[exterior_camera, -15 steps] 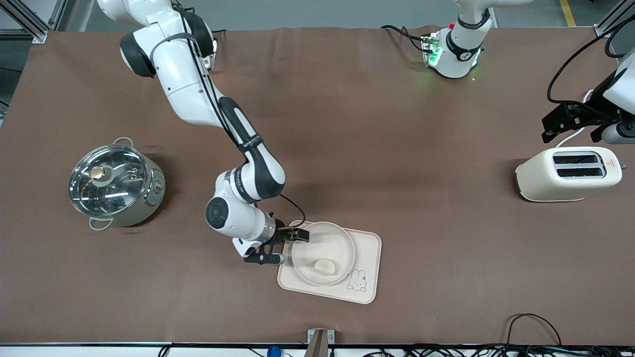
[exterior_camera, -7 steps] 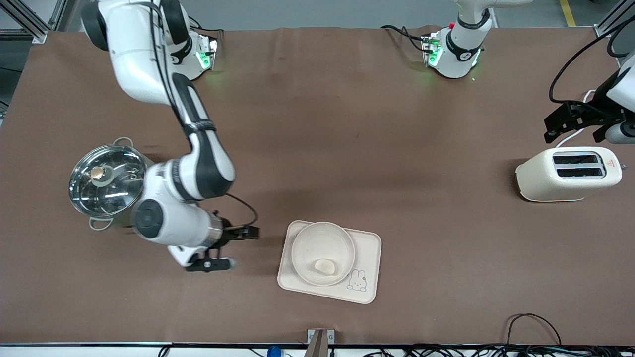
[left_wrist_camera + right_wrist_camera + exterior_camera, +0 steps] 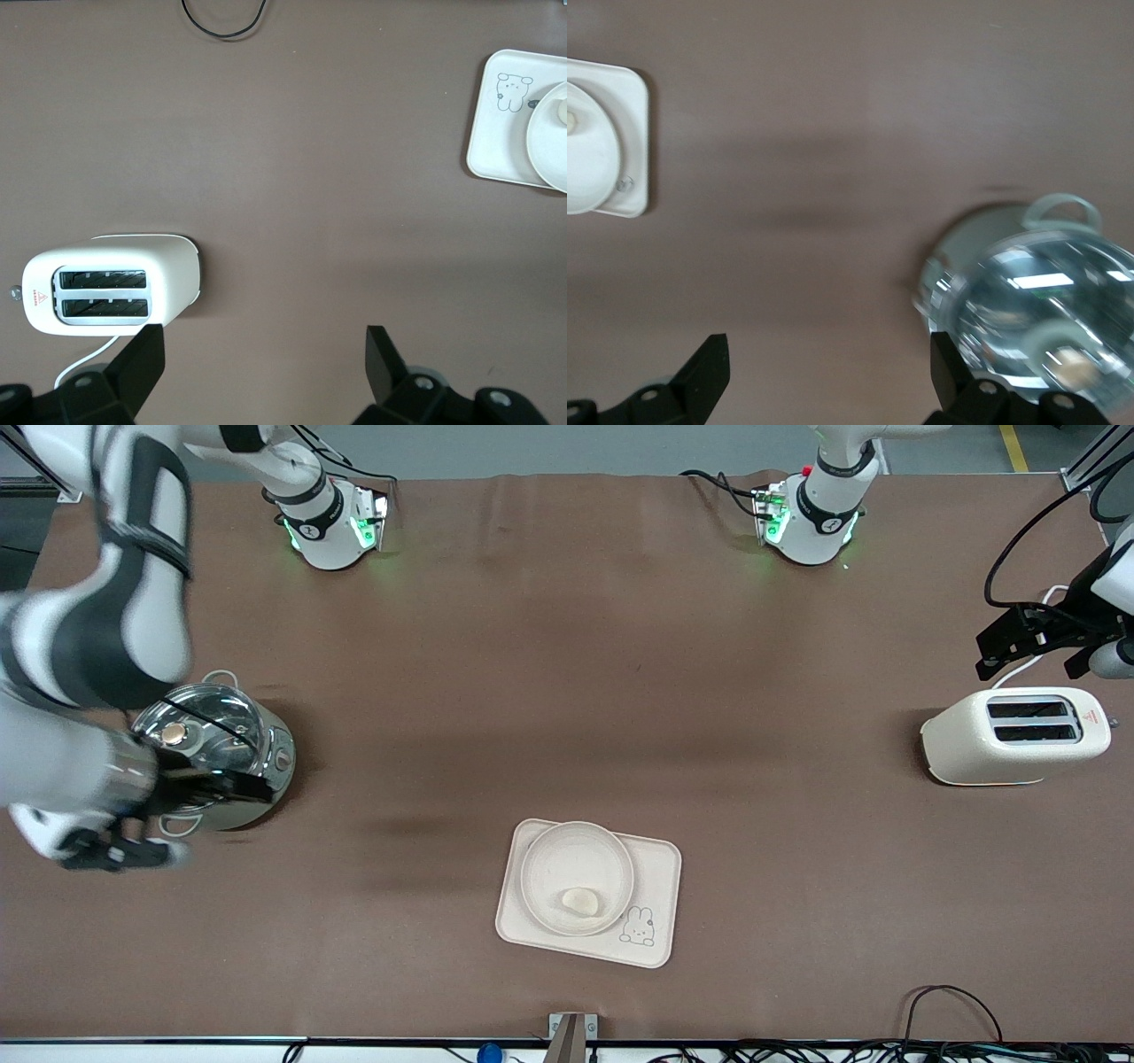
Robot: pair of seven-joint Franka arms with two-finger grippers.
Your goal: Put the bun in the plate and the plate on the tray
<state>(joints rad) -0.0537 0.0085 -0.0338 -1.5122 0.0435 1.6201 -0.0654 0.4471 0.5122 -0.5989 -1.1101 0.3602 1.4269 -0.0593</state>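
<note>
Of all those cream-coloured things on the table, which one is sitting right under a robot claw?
The toaster, the boxy one with two slots on top. The left gripper hangs open over it, while the bun, plate and tray have no gripper above them.

So the bun point(image 3: 581, 902) sits in the plate point(image 3: 577, 859), plate's on the tray point(image 3: 656, 868). Pot point(image 3: 213, 753) is down at my right arm's end of the surface point(image 3: 567, 691), toaster point(image 3: 1014, 735) at my left arm's end.

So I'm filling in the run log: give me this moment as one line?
bun: in plate | plate: on tray | right pincer: open, over pot | left pincer: open, by toaster
</note>
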